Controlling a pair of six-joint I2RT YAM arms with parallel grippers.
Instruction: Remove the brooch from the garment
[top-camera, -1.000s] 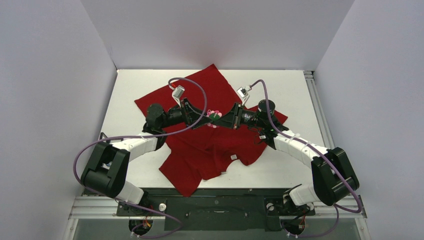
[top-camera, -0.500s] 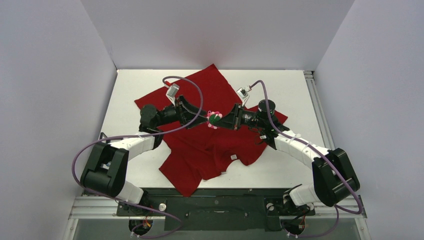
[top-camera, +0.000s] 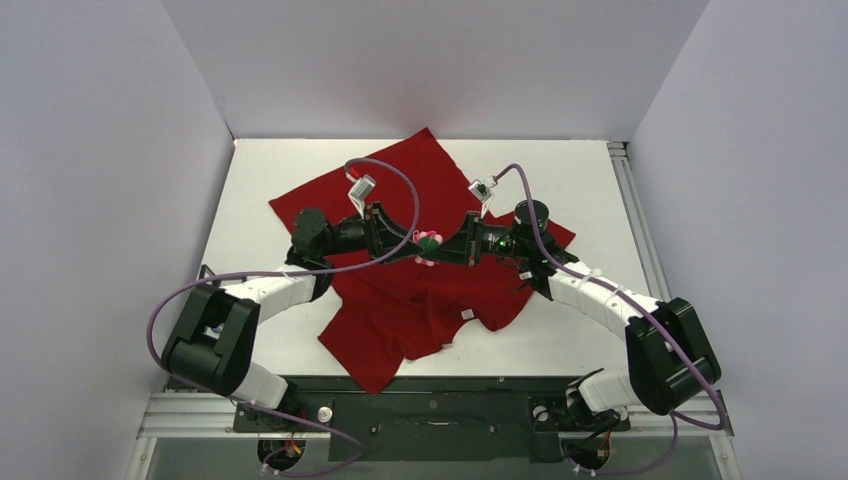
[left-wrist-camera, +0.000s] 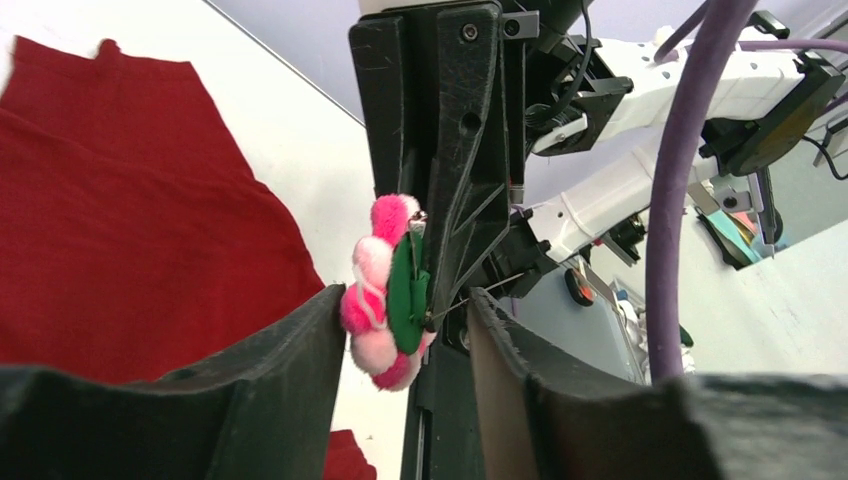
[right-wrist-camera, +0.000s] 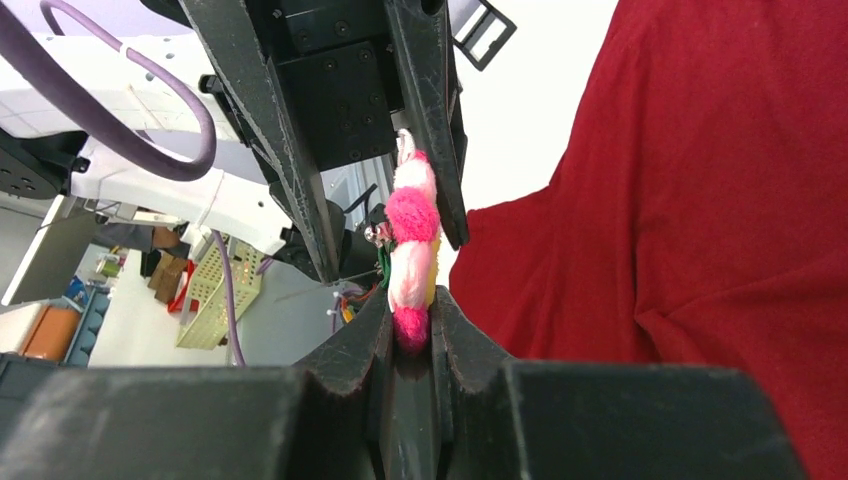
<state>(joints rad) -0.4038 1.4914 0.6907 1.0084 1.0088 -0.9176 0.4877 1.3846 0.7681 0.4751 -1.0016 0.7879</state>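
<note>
Pink-petalled brooch (right-wrist-camera: 412, 240), one, green back: your right end effector (right-wrist-camera: 410, 315) clamps it; left end effector (left-wrist-camera: 407, 300) stands apart around it; one red shirt (top-camera: 420, 165).

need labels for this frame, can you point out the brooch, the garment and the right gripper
brooch (left-wrist-camera: 370, 290): left wrist view, on a pink petal
garment (top-camera: 420, 290): top external view, on bare cloth at its middle
right gripper (right-wrist-camera: 411, 305): right wrist view, midway between its fingertips
</note>
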